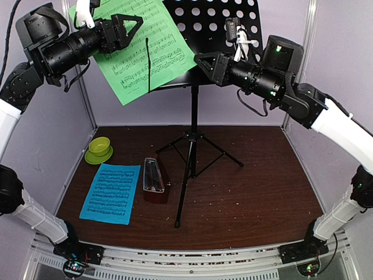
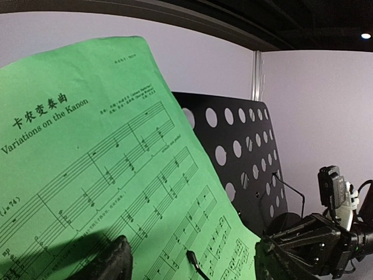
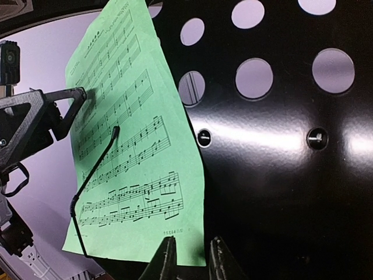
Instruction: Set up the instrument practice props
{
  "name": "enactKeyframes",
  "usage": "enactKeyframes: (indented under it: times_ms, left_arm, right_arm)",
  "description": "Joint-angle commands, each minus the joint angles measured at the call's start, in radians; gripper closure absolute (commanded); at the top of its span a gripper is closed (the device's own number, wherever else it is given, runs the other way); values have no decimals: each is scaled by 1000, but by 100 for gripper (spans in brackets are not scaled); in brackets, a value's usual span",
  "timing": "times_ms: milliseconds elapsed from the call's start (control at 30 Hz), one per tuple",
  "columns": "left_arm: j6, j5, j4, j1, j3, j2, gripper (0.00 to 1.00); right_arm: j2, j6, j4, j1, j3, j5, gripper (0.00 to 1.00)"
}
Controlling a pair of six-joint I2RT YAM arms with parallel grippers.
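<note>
The black music stand [image 1: 215, 35] stands at the table's middle back, its hole-punched desk up high. The green sheet [image 1: 145, 46] lies tilted on the desk's left half under a thin black wire arm [image 1: 148, 64]. My left gripper [image 1: 131, 32] is partly open at the sheet's upper left; in the left wrist view [image 2: 198, 262] the green sheet [image 2: 116, 163] fills the view. My right gripper [image 1: 204, 63] is at the sheet's right edge. In the right wrist view [image 3: 191, 256] its jaws stand slightly apart over the green sheet's [image 3: 128, 151] lower right corner. The blue sheet [image 1: 111, 192] and the metronome [image 1: 154, 178] are on the table.
A small lime-green bowl [image 1: 99, 150] sits on the table behind the blue sheet. The stand's tripod legs [image 1: 192, 157] spread over the middle of the table. Pale walls close in the left, back and right sides.
</note>
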Motion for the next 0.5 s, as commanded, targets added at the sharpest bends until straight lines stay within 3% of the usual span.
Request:
enactKeyframes:
  times_ms: [0,200,333,467]
  left_arm:
    - [20,8,52,3,-23,-32,26]
    - [18,12,71,3,-59,-54,26]
    - [22,9,73,3,-70,-61,26]
    - [17,-17,91,3,-92,-81,26]
  right_arm:
    - [22,70,8,-16,23,-36,78]
    - [35,111,16,-23,31,-59,73]
    - [28,115,32,-23,28,-67,98]
    - [16,112,33,-24,17,-61,100]
